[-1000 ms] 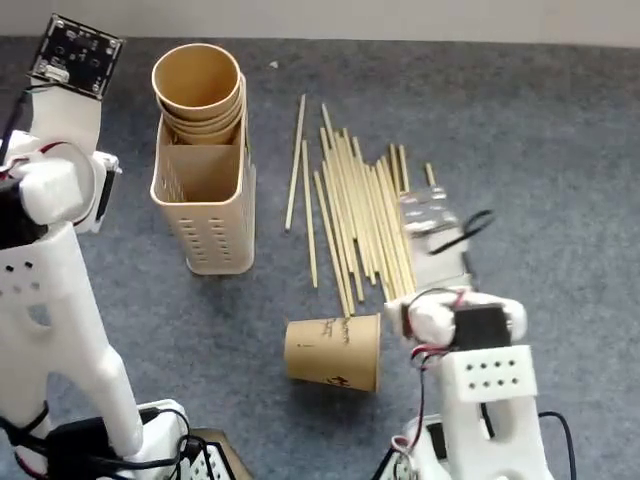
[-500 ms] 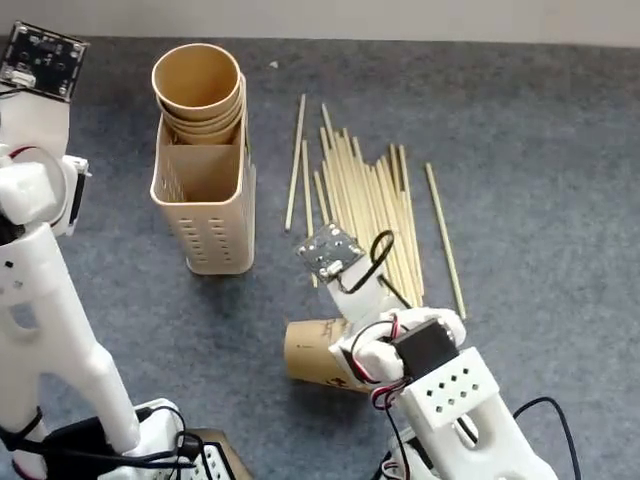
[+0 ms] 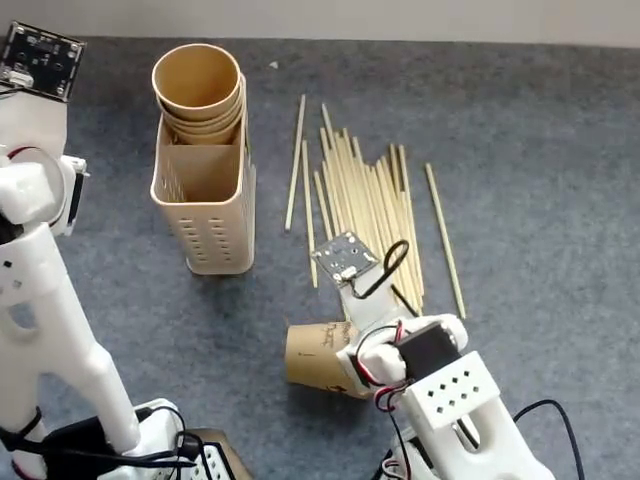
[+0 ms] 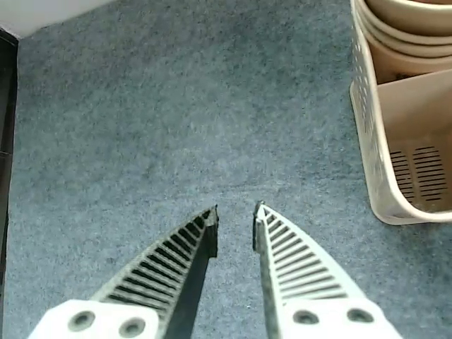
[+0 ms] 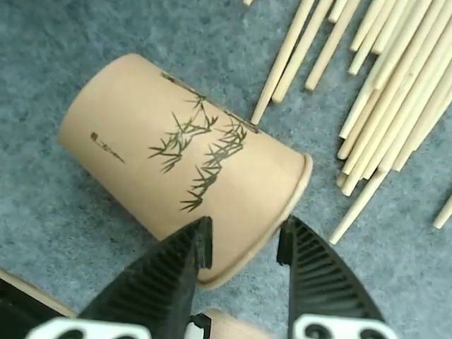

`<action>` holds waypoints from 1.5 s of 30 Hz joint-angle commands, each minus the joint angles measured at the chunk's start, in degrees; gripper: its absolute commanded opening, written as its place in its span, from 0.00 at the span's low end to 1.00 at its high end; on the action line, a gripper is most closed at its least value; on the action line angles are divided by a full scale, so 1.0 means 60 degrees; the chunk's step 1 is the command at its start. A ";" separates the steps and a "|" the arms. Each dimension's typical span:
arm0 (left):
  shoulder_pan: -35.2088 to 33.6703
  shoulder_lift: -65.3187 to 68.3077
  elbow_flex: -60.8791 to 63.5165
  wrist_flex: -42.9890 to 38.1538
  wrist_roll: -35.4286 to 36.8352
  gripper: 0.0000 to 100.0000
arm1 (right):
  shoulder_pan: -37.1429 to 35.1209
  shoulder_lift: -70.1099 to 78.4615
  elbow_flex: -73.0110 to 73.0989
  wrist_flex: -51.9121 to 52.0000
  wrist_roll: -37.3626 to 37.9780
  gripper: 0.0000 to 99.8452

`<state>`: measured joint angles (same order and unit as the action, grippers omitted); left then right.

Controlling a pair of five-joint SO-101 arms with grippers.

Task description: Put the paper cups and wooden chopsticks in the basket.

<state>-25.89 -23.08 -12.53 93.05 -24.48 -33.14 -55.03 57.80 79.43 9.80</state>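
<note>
the right gripper [image 5: 244,240] has swung off the chopsticks [image 3: 365,200] to the fallen paper cup [image 5: 183,155]. the cup lies on its side near the basket [image 3: 205,240], base end nearer it, rim at the right gripper's parted, empty jaws. the left gripper [image 4: 235,215], slightly open, hangs beside the basket.

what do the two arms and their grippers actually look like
Both are white moulded plastic. The left arm carries a dark circuit board at its wrist; the right arm shows a black servo, round holes, red and white wires and a looping black cable. The left gripper has pale ribbed tapering fingers with dark inner edges; the right gripper has black ribbed fingers on white mounts.
</note>
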 commanded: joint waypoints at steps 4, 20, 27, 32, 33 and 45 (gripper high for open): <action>-0.0095 -0.0198 -0.0022 -0.0044 -0.0117 0.11 | -0.0125 -0.0007 0.0447 -0.0579 0.0015 0.04; -0.0110 -0.0256 0.0916 -0.0396 -0.0117 0.11 | 0.2498 0.0725 -0.7949 0.0315 0.2505 0.01; -0.0125 -0.0256 0.2044 -0.1040 -0.0088 0.11 | 0.2982 0.4037 -1.2520 0.1736 0.2593 0.01; -0.0535 -0.0256 0.2205 -0.1568 -0.0088 0.11 | 0.3260 0.5912 -1.0366 0.3231 0.1612 0.01; -0.0535 -0.0256 0.2205 -0.1641 -0.0073 0.11 | 0.3245 0.6103 -0.9516 0.2762 0.1304 0.01; -0.1165 -0.0271 0.2835 -0.1890 -0.0132 0.11 | 0.3568 0.6220 -0.5590 0.0901 0.0220 0.26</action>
<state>-32.40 -23.16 4.35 82.77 -24.66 -11.69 -17.49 24.13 83.21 11.65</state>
